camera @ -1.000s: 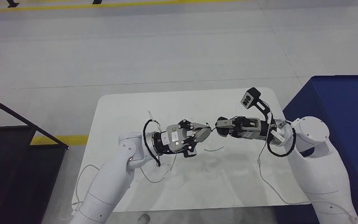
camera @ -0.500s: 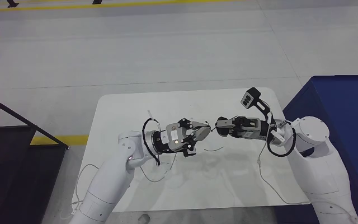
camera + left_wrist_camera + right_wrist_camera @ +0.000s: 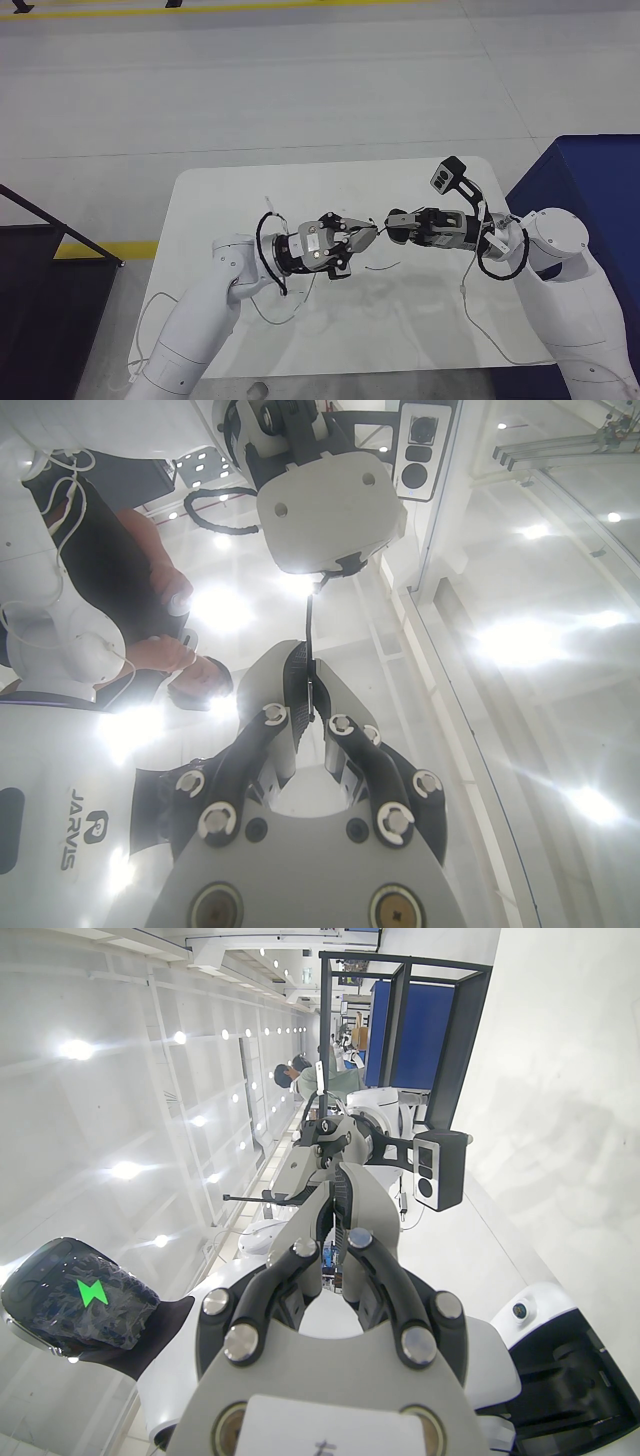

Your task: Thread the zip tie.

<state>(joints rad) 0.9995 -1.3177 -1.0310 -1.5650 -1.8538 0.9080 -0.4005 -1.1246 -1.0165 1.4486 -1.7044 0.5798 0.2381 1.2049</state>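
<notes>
The zip tie (image 3: 309, 620) is a thin black strip held in the air between both grippers, above the middle of the white table (image 3: 230, 200). My left gripper (image 3: 309, 660) is shut on the strip near one end. The strip sticks out sideways from there to a free end, and the piece at my right gripper (image 3: 334, 572) stands at an angle to it. In the top view the left gripper (image 3: 370, 234) and the right gripper (image 3: 389, 227) stand tip to tip, almost touching. From the right wrist, my right gripper (image 3: 334, 1188) is shut, and a piece of the zip tie (image 3: 255, 1198) pokes sideways past the left gripper (image 3: 295, 1178).
A thin dark curve (image 3: 384, 267) lies on the table under the grippers; I cannot tell whether it is a shadow. White cables (image 3: 480, 320) trail from both arms. A blue cabinet (image 3: 590, 180) stands past the table's right edge, a dark frame (image 3: 60, 235) to its left.
</notes>
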